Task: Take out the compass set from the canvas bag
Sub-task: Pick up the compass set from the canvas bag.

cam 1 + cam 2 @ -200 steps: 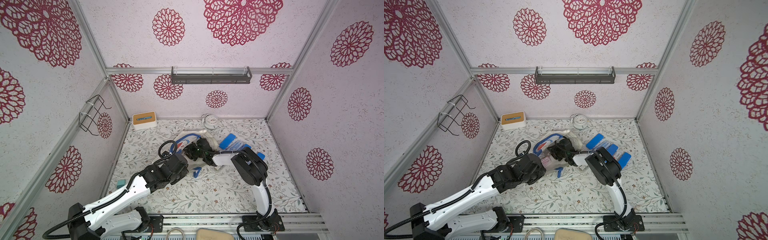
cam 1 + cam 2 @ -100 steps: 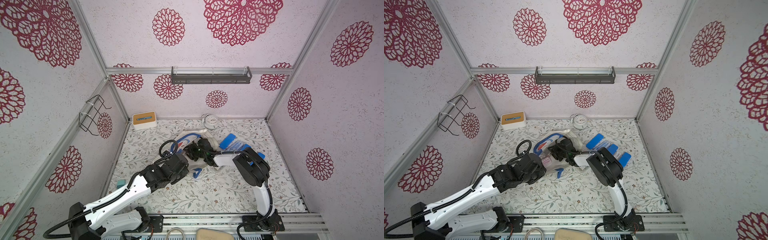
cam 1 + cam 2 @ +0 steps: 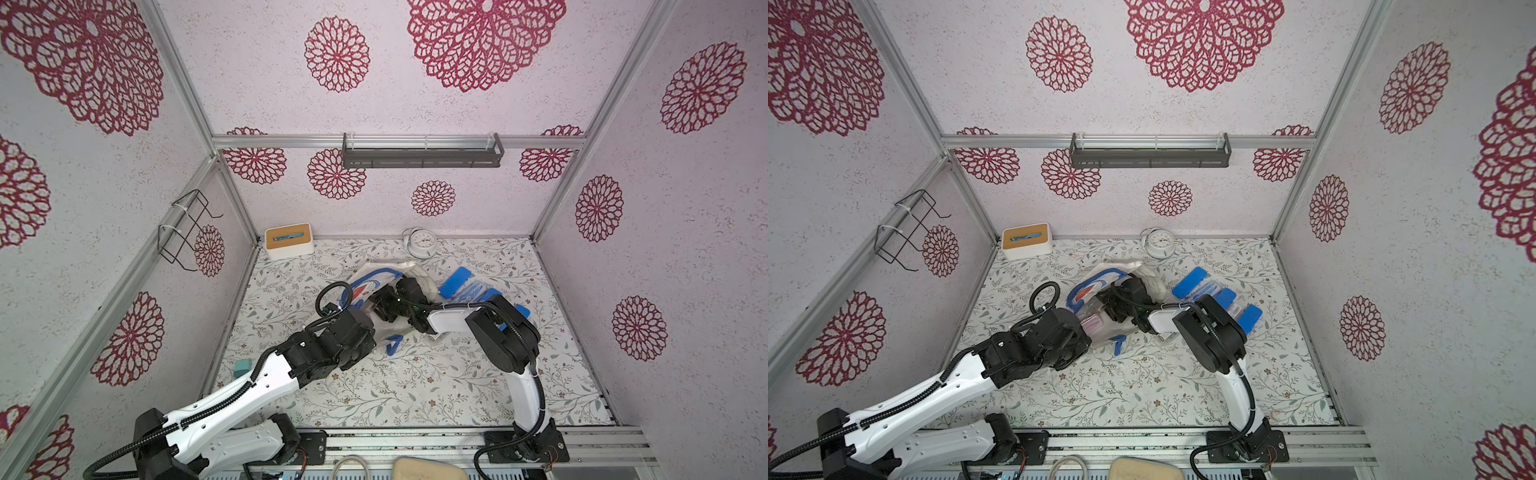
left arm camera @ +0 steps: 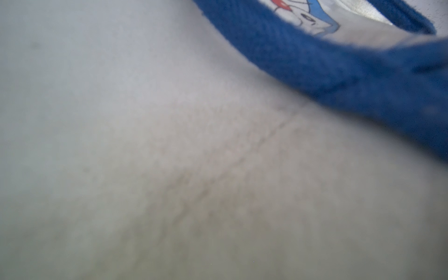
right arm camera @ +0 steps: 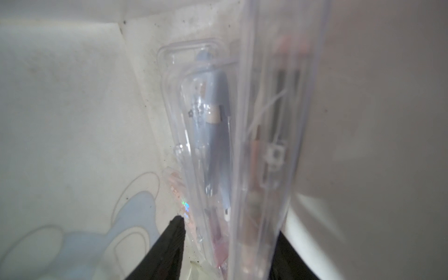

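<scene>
The canvas bag (image 3: 419, 276) (image 3: 1144, 272) lies crumpled mid-table, with blue strap handles (image 3: 392, 345). My right gripper (image 3: 381, 308) (image 5: 230, 232) reaches into its mouth and is open. Its black fingers (image 5: 175, 242) straddle two clear compass set cases standing on edge, one holding a grey-blue compass (image 5: 215, 126), the other nearer one (image 5: 274, 150) blurred. My left gripper (image 3: 368, 332) sits at the bag's near edge. Its jaws are hidden, and off-white cloth (image 4: 169, 145) and a blue strap (image 4: 339, 68) fill its wrist view. It is shut on the bag's cloth.
Several clear cases with blue ends (image 3: 469, 286) (image 3: 1202, 286) lie on the table right of the bag, under my right arm. A tissue box (image 3: 289, 241) and an alarm clock (image 3: 422, 243) stand at the back. A teal block (image 3: 242, 366) sits by the left wall.
My right gripper's jaws have widened inside the bag. Both arms have hardly shifted in the top views.
</scene>
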Tool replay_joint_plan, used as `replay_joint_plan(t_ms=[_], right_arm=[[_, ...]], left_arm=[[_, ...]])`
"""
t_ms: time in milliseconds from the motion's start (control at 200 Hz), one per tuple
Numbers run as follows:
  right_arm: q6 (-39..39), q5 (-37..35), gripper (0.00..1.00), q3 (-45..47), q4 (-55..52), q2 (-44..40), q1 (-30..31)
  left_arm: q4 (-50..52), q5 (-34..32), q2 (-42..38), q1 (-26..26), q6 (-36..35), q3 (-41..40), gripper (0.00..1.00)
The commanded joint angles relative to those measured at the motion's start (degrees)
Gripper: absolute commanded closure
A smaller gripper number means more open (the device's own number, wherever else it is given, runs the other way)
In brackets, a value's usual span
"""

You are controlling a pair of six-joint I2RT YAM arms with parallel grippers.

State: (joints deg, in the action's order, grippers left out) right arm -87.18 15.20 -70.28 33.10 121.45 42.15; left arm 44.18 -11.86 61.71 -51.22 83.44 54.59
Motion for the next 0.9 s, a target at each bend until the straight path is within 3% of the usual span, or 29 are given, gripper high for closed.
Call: replay_joint_plan(t_ms=[0,480,896], right_arm=[[-0.5,-3.1,0.52,0.4,2.9,-4.2,-1.4],[-1.5,-2.4,0.85,0.9,3.3,-6.3,-1.3],[-1.5,-1.3,0.88,8.5,2.0,-17.8,0.5]], left_arm=[[2.4,-0.7,-1.3,-0.1,0.9,-0.5,1.0],[1.6,-0.3,0.1,0.0,0.6,0.1,1.0],[0.7,-1.3,1.0,0.2,0.4,0.8,1.0]])
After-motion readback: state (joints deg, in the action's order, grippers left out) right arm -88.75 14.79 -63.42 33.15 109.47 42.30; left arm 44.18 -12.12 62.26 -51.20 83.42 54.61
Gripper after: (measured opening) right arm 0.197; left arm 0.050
